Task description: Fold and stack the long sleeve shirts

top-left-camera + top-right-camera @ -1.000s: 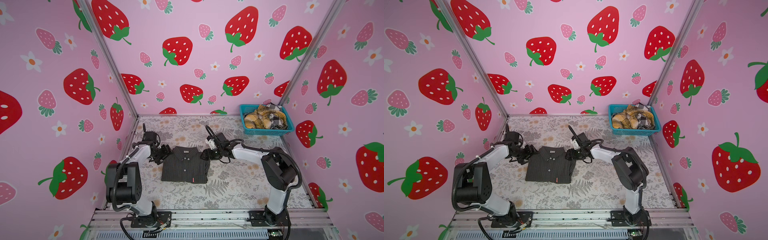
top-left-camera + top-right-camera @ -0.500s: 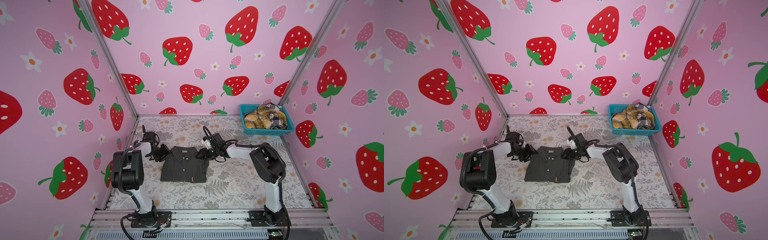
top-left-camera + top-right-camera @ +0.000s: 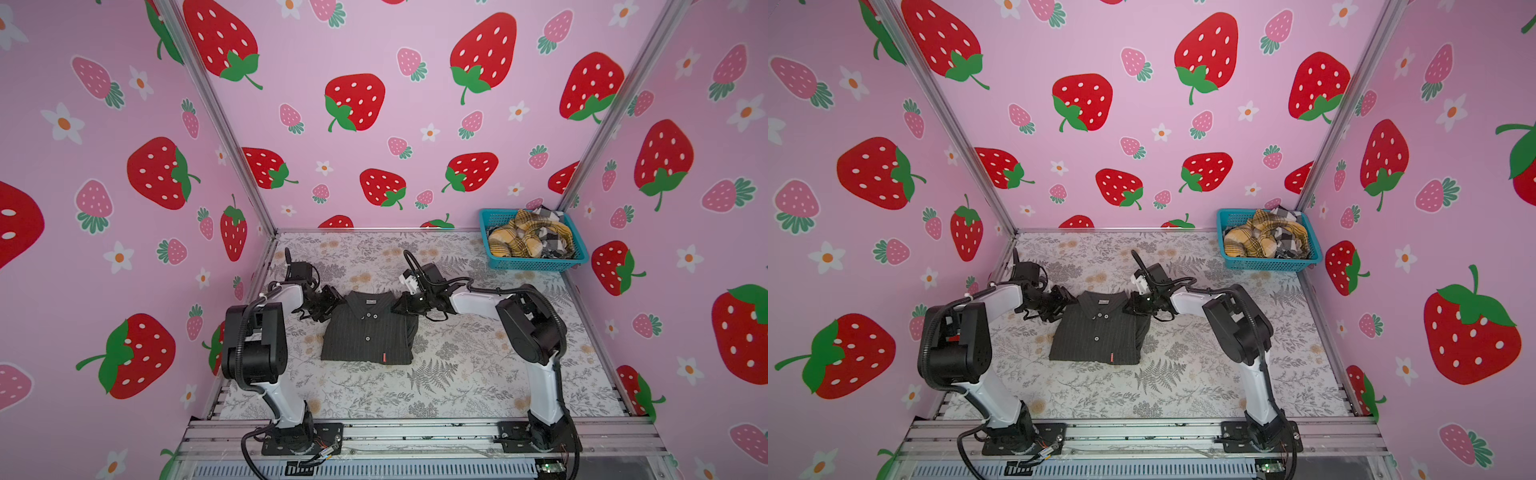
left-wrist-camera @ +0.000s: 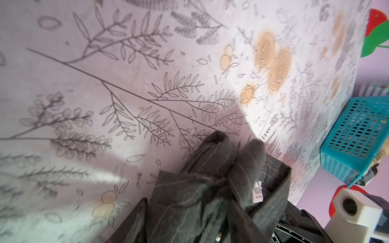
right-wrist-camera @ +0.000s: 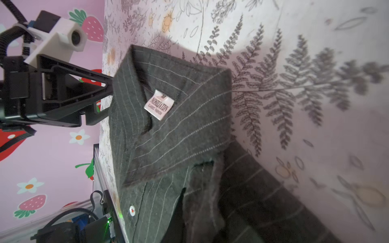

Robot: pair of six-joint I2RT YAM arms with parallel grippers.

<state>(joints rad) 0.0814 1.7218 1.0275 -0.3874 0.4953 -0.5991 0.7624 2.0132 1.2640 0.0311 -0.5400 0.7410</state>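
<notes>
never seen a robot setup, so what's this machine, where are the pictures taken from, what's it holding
Two robot arms stand at a table's front edge, each ending in a two-fingered gripper. Two pictures look down from overhead; two come from cameras on the wrists. On the table lies a folded charcoal pinstripe shirt. The right gripper is shut at one shoulder, apparently pinching cloth. The left gripper has cloth bunched between its jaws at the other; its grip is unclear. A teal basket in the far corner holds a yellow plaid shirt and black-and-white check cloth.
</notes>
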